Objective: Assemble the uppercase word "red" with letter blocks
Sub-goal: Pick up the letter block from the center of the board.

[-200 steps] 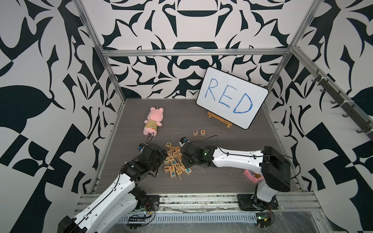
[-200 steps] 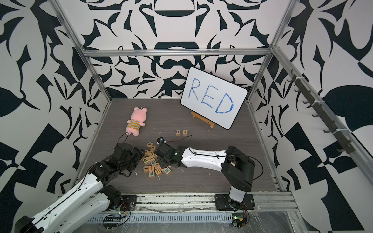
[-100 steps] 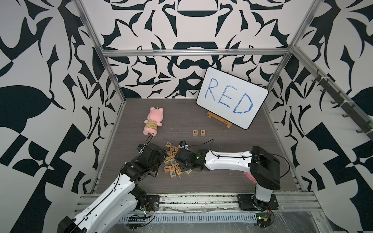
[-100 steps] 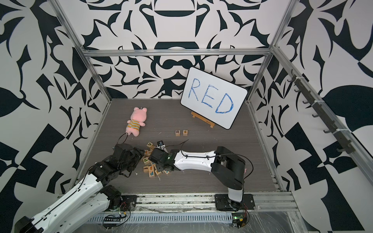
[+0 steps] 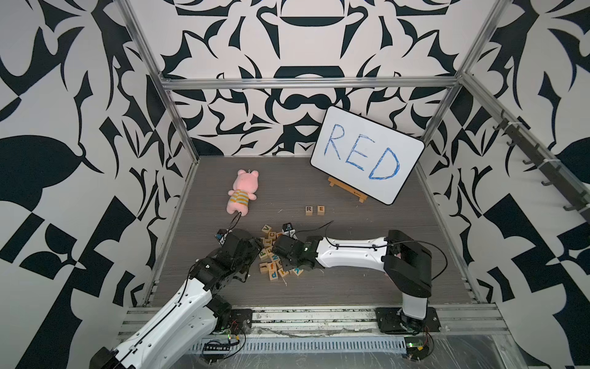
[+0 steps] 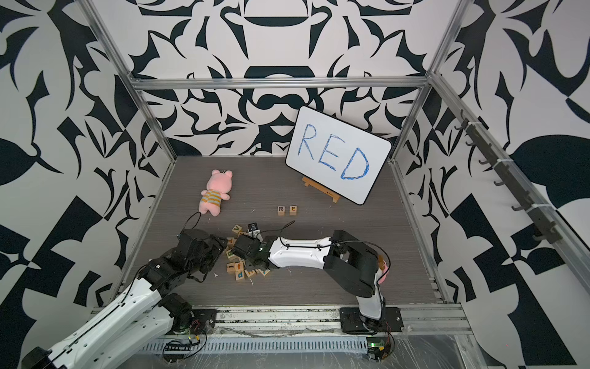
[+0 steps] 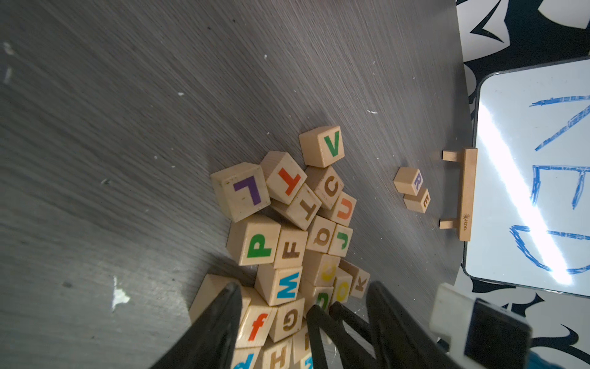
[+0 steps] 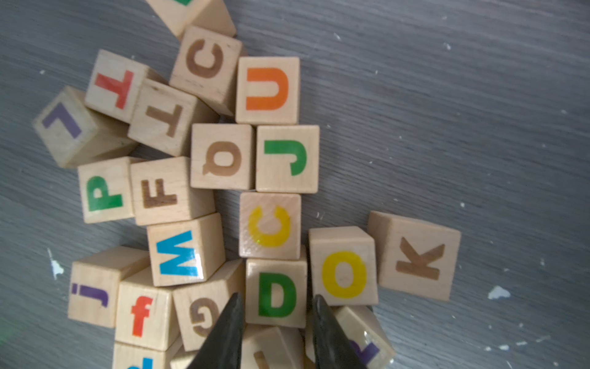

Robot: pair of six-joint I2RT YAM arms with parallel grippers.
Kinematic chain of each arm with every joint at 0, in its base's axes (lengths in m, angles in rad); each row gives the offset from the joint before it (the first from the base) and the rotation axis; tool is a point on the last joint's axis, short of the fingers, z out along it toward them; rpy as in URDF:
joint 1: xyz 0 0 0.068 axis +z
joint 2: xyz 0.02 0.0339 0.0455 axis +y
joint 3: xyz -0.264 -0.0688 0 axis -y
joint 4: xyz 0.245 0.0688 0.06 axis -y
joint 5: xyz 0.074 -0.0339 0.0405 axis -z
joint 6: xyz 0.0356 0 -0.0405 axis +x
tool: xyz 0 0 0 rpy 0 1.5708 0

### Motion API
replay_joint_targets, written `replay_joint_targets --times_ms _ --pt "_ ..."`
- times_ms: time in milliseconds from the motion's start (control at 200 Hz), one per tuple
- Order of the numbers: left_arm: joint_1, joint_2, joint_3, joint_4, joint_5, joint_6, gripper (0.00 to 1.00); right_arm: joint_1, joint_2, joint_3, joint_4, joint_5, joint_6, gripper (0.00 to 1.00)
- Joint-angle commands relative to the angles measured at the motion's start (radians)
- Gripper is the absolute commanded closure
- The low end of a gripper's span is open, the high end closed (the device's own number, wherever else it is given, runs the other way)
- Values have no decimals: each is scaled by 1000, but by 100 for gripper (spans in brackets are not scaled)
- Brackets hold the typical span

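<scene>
Two letter blocks, a dark R [image 5: 308, 210] and a dark E [image 5: 321, 209], stand side by side in front of the board; the left wrist view shows R [image 7: 412, 180] and E [image 7: 419, 201] too. The other letter blocks lie in a pile [image 5: 271, 255]. In the right wrist view my right gripper [image 8: 277, 302] is narrowly open, its fingertips straddling the green D block [image 8: 276, 294], which still lies among its neighbours. My left gripper [image 7: 305, 287] stands open at the pile's left edge, with blocks and the right gripper's fingers [image 7: 319, 322] between its jaws.
A white board [image 5: 367, 155] with blue handwritten "RED" leans on a wooden easel at the back right. A pink plush toy [image 5: 242, 195] lies at the back left. Yellow O [image 8: 343, 274] and brown G [image 8: 201, 314] blocks press against the D's sides. Metal frame posts edge the floor.
My right arm has lowered over the pile and its gripper has come down around the D block. The left arm has stayed put.
</scene>
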Motion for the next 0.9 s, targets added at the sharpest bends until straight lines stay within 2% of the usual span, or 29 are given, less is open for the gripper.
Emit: replay_joint_targets --times_ms 0,590,895 --pt "5 -14 -18 -34 -16 -3 33 -1 -10 20 -20 25 34 64" --pt "5 -42 -19 -53 -25 -10 33 17 27 46 -5 14 83 67" --pt "5 -32 -20 -51 -34 -12 33 17 76 94 -22 39 72 63"
